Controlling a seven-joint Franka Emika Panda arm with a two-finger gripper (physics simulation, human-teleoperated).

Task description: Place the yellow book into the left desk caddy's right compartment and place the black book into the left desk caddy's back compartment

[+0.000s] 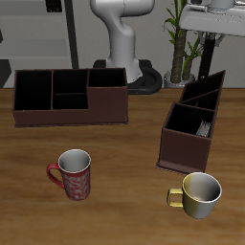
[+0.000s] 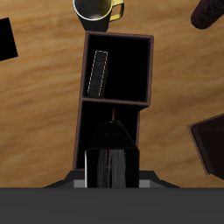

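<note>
The left desk caddy (image 1: pixel 189 134) is a dark reddish-brown box seen end-on; it also shows in the wrist view (image 2: pixel 79 122). The yellow book (image 2: pixel 99 72) stands on edge in the caddy's squarish right compartment (image 2: pixel 127 74), and its pale page edges show in the exterior view (image 1: pixel 203 126). My gripper (image 2: pixel 112 156) is high above the caddy's back partitions (image 1: pixel 206 88) and is shut on the black book (image 2: pixel 112 168), which hangs between the fingers with its pale page edges showing. In the exterior view the gripper (image 1: pixel 211 36) is near the picture's upper edge, and the black book is hard to make out there.
A long dark caddy (image 1: pixel 69 98) stands broadside on the other side of the table. A red patterned mug (image 1: pixel 75 174) and a yellow mug (image 1: pixel 198 193) stand near the table's front edge. The yellow mug (image 2: pixel 96 9) is just in front of the left caddy.
</note>
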